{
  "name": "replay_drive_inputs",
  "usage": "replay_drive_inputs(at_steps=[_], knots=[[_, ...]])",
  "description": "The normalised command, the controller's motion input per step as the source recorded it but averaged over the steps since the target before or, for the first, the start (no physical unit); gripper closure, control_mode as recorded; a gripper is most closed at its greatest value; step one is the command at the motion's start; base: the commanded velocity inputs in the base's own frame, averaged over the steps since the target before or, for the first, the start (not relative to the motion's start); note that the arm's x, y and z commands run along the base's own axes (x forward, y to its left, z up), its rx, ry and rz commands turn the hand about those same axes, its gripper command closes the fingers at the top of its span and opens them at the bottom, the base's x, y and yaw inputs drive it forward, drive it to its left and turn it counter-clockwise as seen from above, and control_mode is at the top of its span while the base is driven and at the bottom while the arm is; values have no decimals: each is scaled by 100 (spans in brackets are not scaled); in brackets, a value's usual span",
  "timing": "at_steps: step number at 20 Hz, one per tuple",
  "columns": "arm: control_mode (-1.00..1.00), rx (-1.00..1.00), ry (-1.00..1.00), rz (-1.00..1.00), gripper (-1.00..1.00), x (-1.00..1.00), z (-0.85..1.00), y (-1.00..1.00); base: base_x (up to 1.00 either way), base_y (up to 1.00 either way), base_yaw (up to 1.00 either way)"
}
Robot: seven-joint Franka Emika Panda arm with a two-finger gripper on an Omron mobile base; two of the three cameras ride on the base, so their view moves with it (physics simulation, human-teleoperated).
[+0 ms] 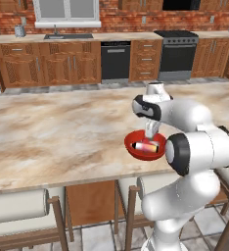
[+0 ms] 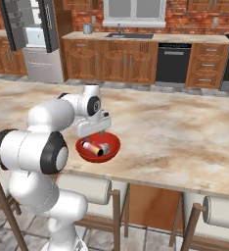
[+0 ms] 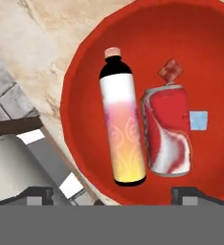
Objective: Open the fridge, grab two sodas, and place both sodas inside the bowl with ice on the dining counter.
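Red bowl (image 3: 85,72): shallow, round, glossy; seated upright on the marbled surface (image 1: 62,132) near its stool-side edge. Two sodas lying flat inside, side by side, parallel and touching or nearly so. Pink-white bottle (image 3: 121,131): dark shoulder, pale cap, cap toward 12 o'clock in the hand view, yellowish at the base. Red can (image 3: 166,131): silvery ends, white swirl, at 3 o'clock of the bottle. Two small ice squares beside the can: reddish one (image 3: 171,70) at its 12 o'clock, pale blue one (image 3: 198,120) at its 3 o'clock. Fridge (image 2: 35,41): far back of the right base view, doors standing open, white interior exposed.
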Motion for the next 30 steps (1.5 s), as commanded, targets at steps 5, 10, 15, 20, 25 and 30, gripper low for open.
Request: replay_drive_inputs(at_steps=[5,10,15,20,25,30], knots=[[-100,3,-8,0,-100,-50,62,0,0,0,0],[-100,3,-9,0,-100,-57,56,0,0,0,0],[-100,0,-10,0,-100,-57,52,0,0,0,0],[-100,0,-10,0,-100,-54,49,2,0,0,0],[-100,0,-10,-1,-100,-52,43,2,0,0,0],[-100,0,-10,-4,-100,-50,29,1,0,0,0]])
